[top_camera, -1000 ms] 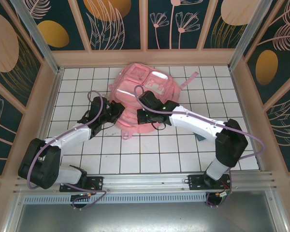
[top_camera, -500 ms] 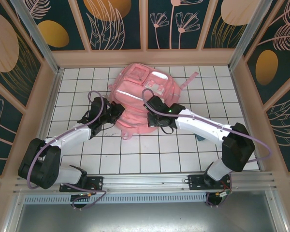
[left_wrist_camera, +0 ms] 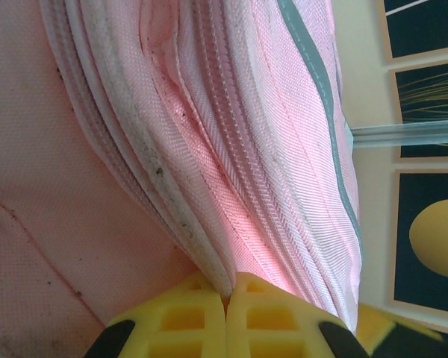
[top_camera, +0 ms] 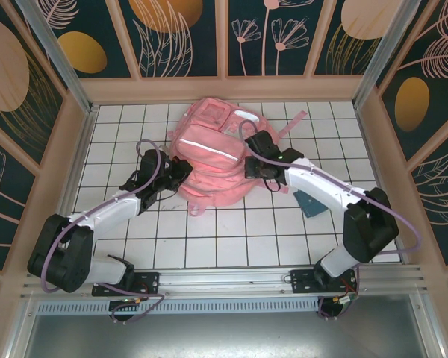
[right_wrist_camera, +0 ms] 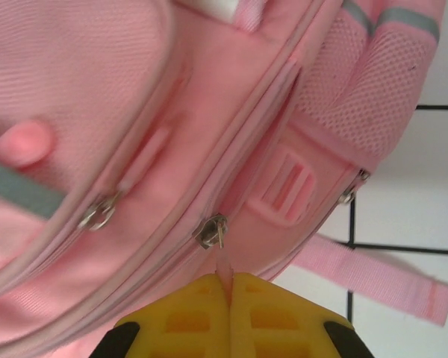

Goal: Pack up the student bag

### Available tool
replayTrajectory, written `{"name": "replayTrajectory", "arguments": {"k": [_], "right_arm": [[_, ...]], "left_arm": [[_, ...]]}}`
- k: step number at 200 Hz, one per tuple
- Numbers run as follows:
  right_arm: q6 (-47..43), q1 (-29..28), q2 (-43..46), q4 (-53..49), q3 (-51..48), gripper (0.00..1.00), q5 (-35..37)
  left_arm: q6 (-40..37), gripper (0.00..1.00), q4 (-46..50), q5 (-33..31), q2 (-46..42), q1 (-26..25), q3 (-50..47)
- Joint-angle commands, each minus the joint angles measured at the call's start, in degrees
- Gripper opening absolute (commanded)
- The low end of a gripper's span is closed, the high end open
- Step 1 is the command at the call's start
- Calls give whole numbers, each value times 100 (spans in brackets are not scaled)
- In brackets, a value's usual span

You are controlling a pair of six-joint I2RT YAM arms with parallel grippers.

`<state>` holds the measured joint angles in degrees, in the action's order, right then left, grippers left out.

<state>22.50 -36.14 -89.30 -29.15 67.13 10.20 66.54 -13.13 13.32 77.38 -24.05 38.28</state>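
Centrally on the tabletop [top_camera: 231,239], the student bag [top_camera: 209,158] lies between the arms, left tool [left_wrist_camera: 226,298] pinching its side seam [left_wrist_camera: 206,250], right tool [right_wrist_camera: 228,287] pinching a zipper pull [right_wrist_camera: 224,265] whose track runs obliquely across that tool's front.

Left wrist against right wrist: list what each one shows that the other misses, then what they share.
Left wrist: the left pincer shut on a fabric seam, and a wall panel with a yellow oval. Right wrist: the right pincer shut on a pink zip pull, a metal slider, a strap and the tiled table. Shared: the pink student bag and its grey strip.
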Motion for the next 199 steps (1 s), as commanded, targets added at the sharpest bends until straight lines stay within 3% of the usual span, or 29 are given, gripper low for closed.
{"name": "replayTrajectory", "arguments": {"k": [1, 45, 88, 103, 113, 131, 150, 172, 199], "right_arm": [[-492, 444, -203, 102, 197, 0, 541], [-482, 1056, -607, 268, 452, 0, 372], [-376, 1222, -763, 277, 662, 0, 65], [-416, 1240, -804, 198, 744, 17, -236], [-507, 1232, -758, 205, 722, 32, -540], [-723, 1217, -549, 309, 578, 49, -1069], [-1033, 1143, -343, 404, 461, 59, -1581], [-1448, 950, -243, 561, 349, 60, -2342], [-1890, 724, -390, 554, 418, 61, -2975]], "left_arm": [[-411, 0, 291, -157, -246, 129, 97], [-569, 0, 483, 48, -376, 133, -4], [-861, 0, 616, 386, -460, 129, -53], [-1012, 0, 692, 531, -487, 129, -42], [-1098, 14, 786, 583, -496, 129, -2], [-1259, 33, 1113, 454, -538, 129, 124], [-1348, 55, 1460, 43, -631, 130, 287], [-1389, 64, 1620, -304, -742, 129, 337], [-1416, 68, 1784, -622, -834, 133, 364]]}}
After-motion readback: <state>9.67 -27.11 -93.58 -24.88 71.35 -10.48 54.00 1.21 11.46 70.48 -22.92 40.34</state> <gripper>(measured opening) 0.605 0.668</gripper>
